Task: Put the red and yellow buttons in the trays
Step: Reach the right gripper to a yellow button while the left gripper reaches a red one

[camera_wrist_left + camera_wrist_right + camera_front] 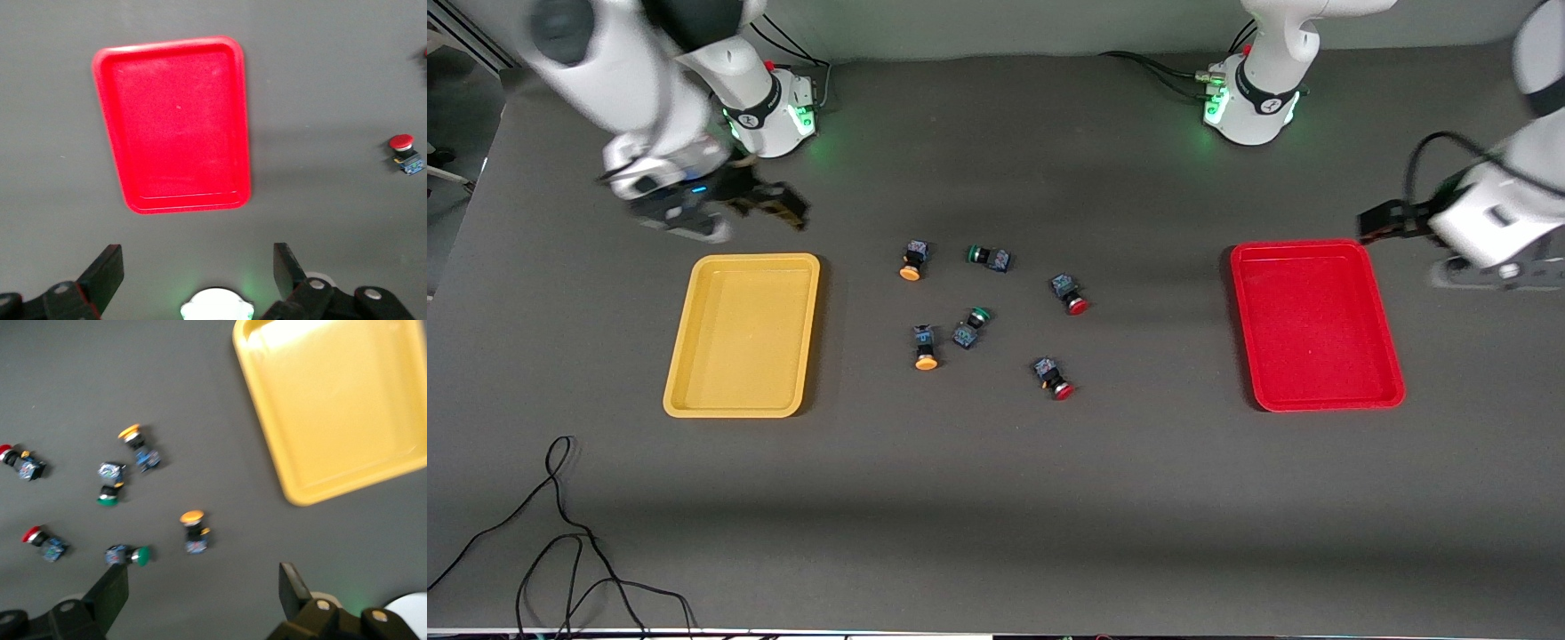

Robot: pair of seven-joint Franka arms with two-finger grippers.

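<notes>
Two yellow-capped buttons (911, 260) (925, 347) and two red-capped buttons (1069, 294) (1052, 377) lie loose mid-table between the trays. The yellow tray (743, 333) lies toward the right arm's end and the red tray (1316, 324) toward the left arm's end; both are empty. My right gripper (787, 209) is open and empty, up over the table by the yellow tray's edge toward the robots' bases. Its wrist view shows its own gripper (203, 597), the yellow tray (347, 400), yellow buttons (137, 447) (193, 530) and red buttons (20, 463) (43, 543). My left gripper (1374, 222) (198, 273) is open and empty by the red tray (173, 123); one red button (402, 152) shows there.
Two green-capped buttons (987, 257) (971, 326) lie among the red and yellow ones; they also show in the right wrist view (110, 483) (127, 555). A black cable (560, 533) lies on the table near the front camera, at the right arm's end.
</notes>
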